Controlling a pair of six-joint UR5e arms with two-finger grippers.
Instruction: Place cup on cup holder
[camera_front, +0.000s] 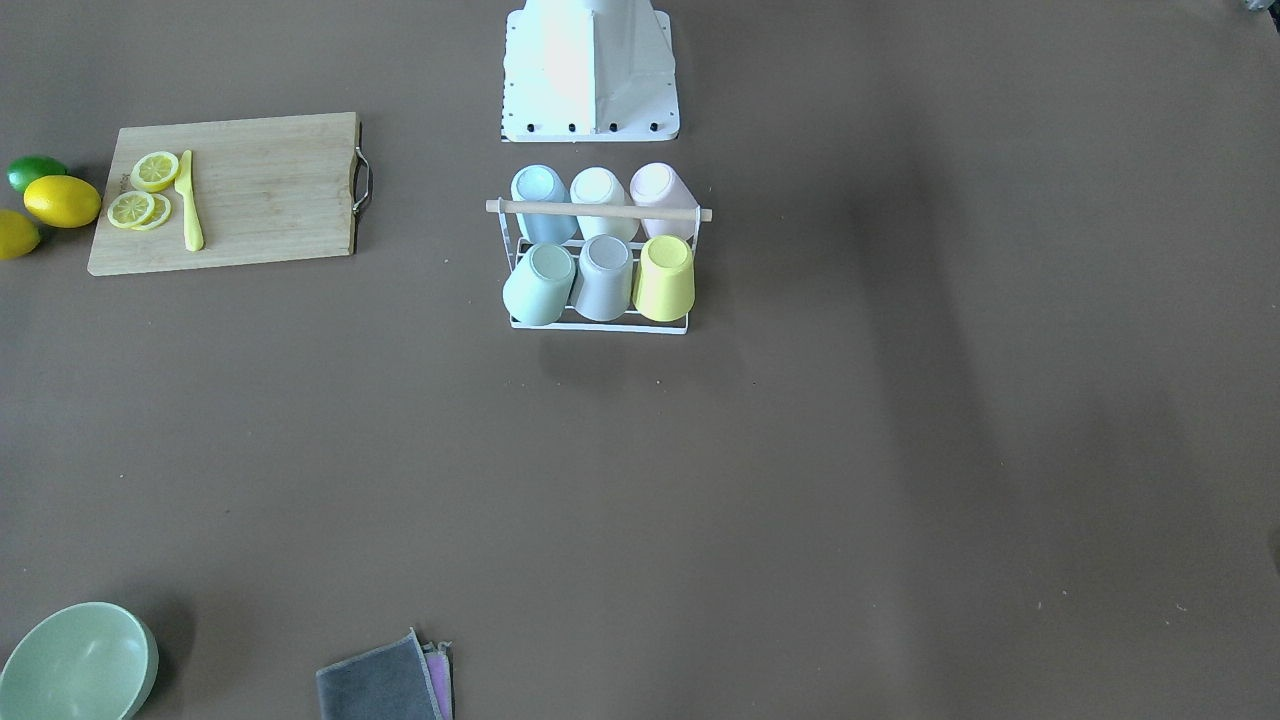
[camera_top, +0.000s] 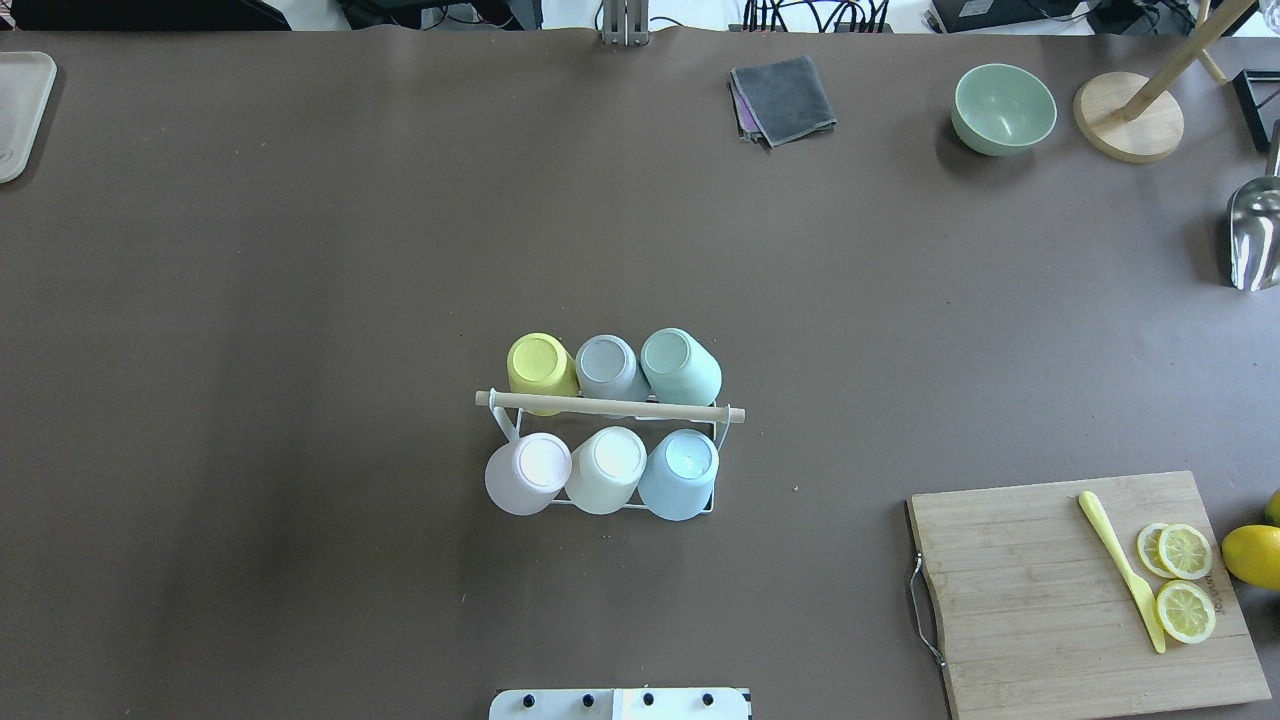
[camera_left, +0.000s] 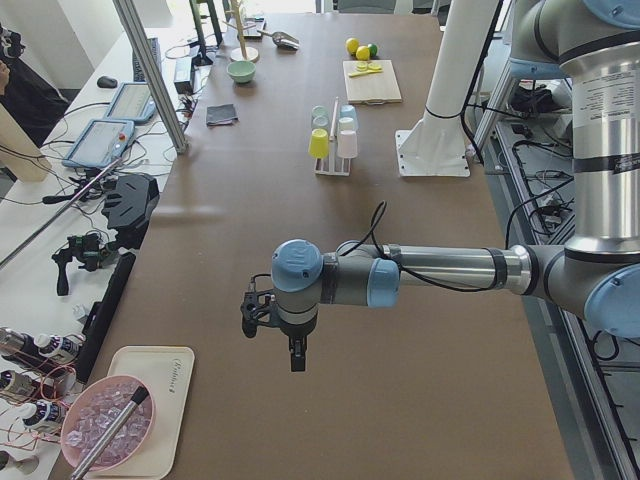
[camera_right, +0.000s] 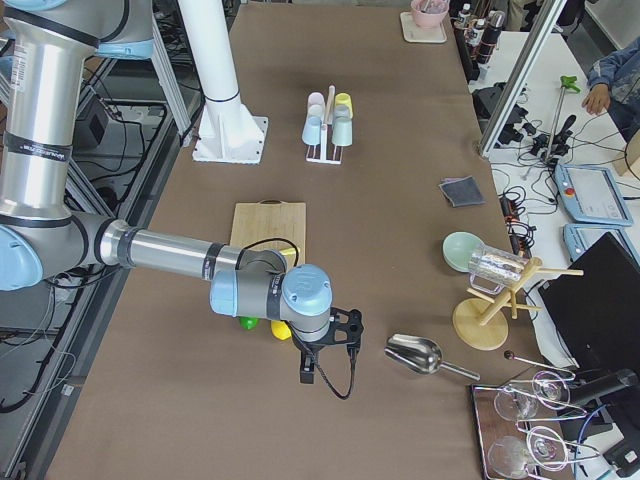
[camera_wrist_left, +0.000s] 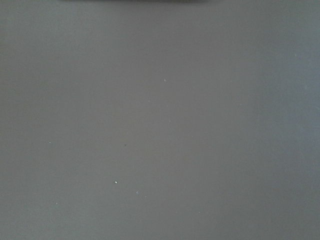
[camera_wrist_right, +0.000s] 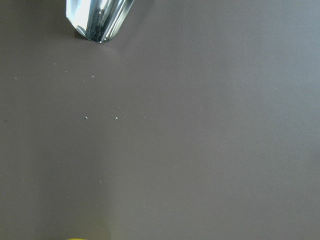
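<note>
The cup holder (camera_top: 610, 406), a white wire rack with a wooden rod handle, stands mid-table near the robot base; it also shows in the front-facing view (camera_front: 598, 209). Several cups sit upside down on its prongs in two rows: yellow (camera_top: 540, 365), grey (camera_top: 607, 366) and green (camera_top: 682, 365) behind, pink (camera_top: 530, 472), white (camera_top: 608, 468) and blue (camera_top: 680, 472) in front. My left gripper (camera_left: 297, 360) shows only in the exterior left view, far from the rack. My right gripper (camera_right: 307, 375) shows only in the exterior right view, beyond the cutting board. I cannot tell whether either is open or shut.
A wooden cutting board (camera_top: 1040, 600) with lemon slices and a yellow knife (camera_top: 1120, 570) lies at the right. A green bowl (camera_top: 1003, 108), grey cloth (camera_top: 783, 98), wooden stand (camera_top: 1128, 128) and metal scoop (camera_top: 1255, 235) sit at the far right. A tray (camera_top: 20, 110) is far left.
</note>
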